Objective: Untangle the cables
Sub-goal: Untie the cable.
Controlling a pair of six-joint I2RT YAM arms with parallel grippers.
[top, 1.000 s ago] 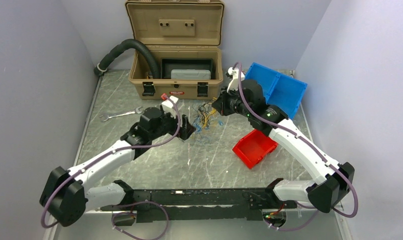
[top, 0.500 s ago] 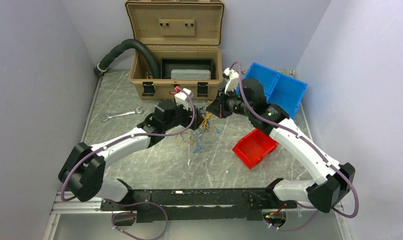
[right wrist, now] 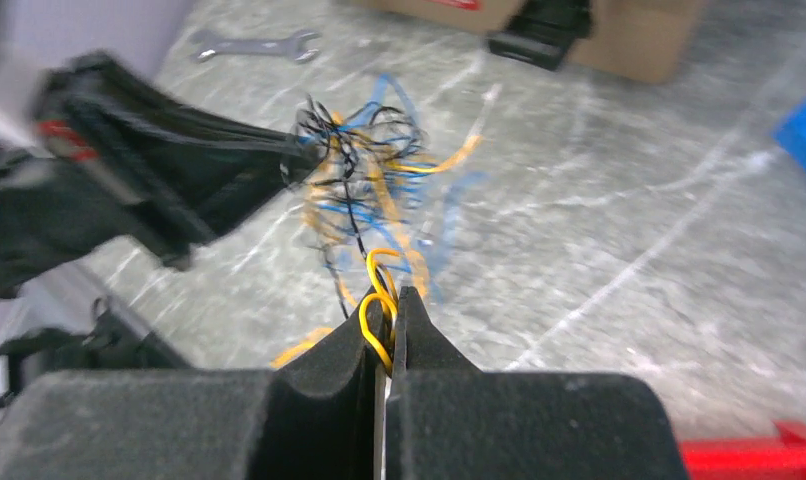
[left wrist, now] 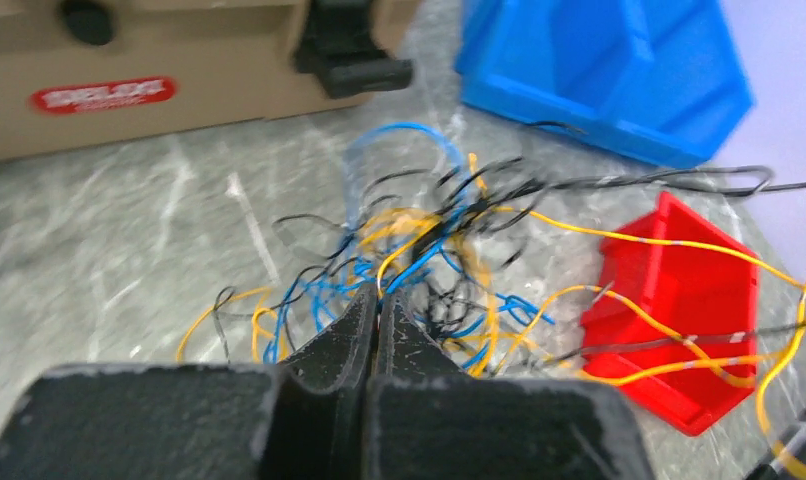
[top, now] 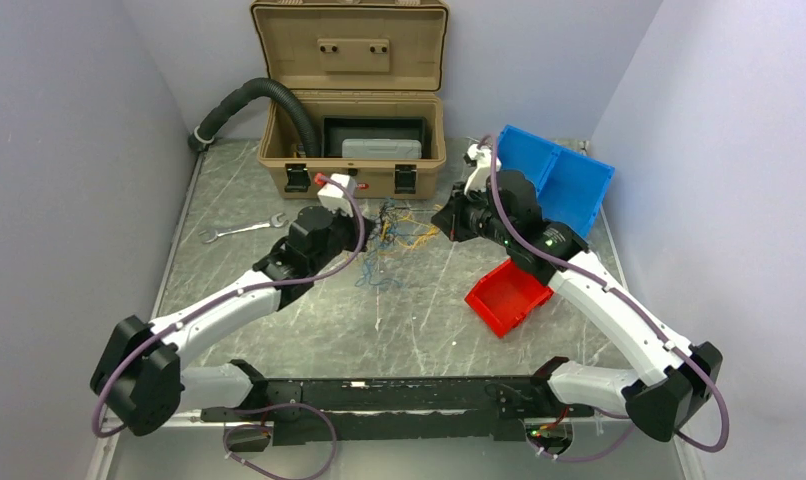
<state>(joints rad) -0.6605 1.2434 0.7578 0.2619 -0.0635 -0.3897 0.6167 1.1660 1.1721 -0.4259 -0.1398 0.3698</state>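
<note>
**Tangle pinched from both sides, nothing separated yet**

The cables hang as one mixed clump of blue, yellow-orange and black wire above the desk. They hang just in front of the open tan toolbox, between the two arms.

Left gripper: fingers pressed together, tips in the near edge of the clump. The right wrist view shows black strands bunched at those tips, so I read this as a pinch on the wires.

Right gripper: fingers closed on a yellow-orange loop.

A few yellow and black strands run stretched out past the red bin.

Judgement: early stage. The colours are interlaced and no single-colour bundle lies apart. Pulling strands free and sorting them all remains to be done.
</note>
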